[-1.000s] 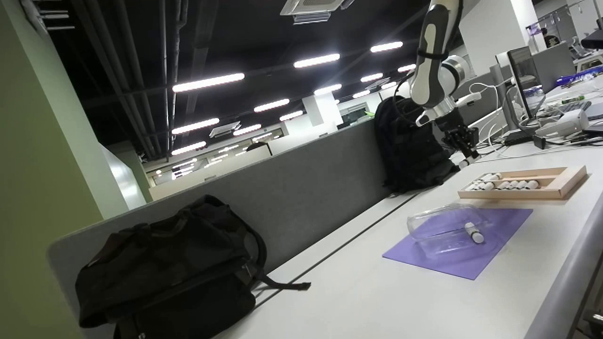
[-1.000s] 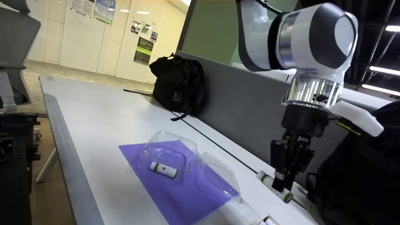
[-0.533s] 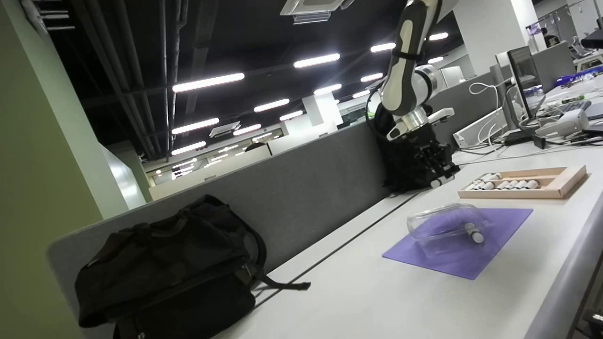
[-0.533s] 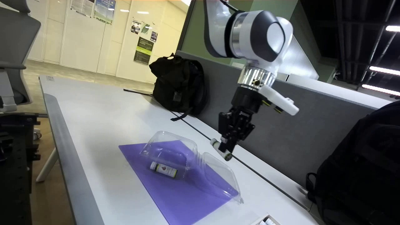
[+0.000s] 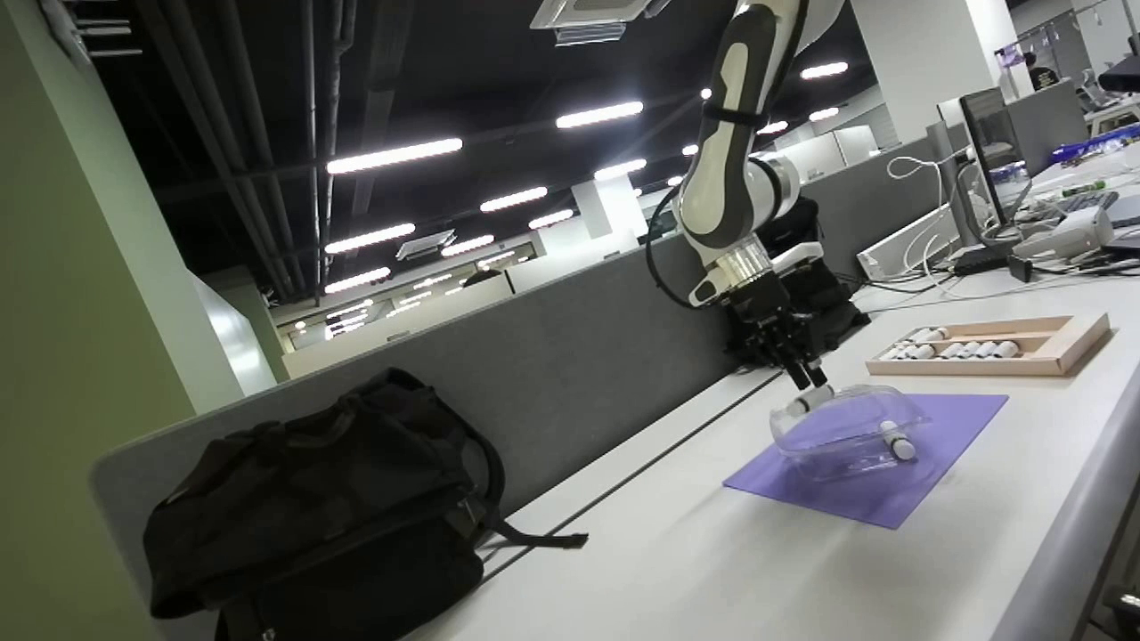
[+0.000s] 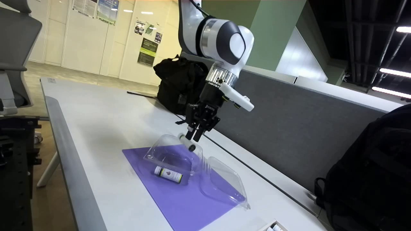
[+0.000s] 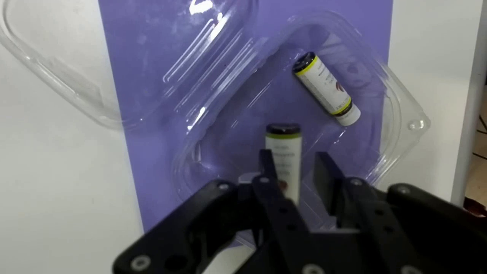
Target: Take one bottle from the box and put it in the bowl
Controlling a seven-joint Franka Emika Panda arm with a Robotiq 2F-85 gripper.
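Note:
The clear plastic bowl [image 5: 833, 458] is a hinged see-through container with its lid open, in both exterior views [image 6: 197, 152]. One white-labelled bottle [image 7: 325, 85] lies in it. My gripper [image 5: 810, 381] is over the bowl with its fingers apart, also in an exterior view [image 6: 192, 139]. A second bottle [image 5: 812, 400] is just below the fingertips, tilted, at the bowl's upper edge. In the wrist view [image 7: 293, 154] this bottle [image 7: 287, 163] shows beyond the fingers, with a gap to the right finger. The light wood box [image 5: 1073, 343] holds several bottles; only its corner shows in an exterior view [image 6: 275, 223].
A purple mat [image 5: 882, 512] lies under the bowl. The open lid [image 6: 226, 179] extends from the bowl toward the box side. A grey partition [image 6: 305, 112] runs along the back of the table. Black backpacks [image 5: 338, 516] lean against it. A monitor [image 5: 989, 151] and cables stand beyond the box.
My arm has moved from near the partition and box side to over the bowl, carrying the bottle. The fingers have opened, and the bottle is now below the fingertips.

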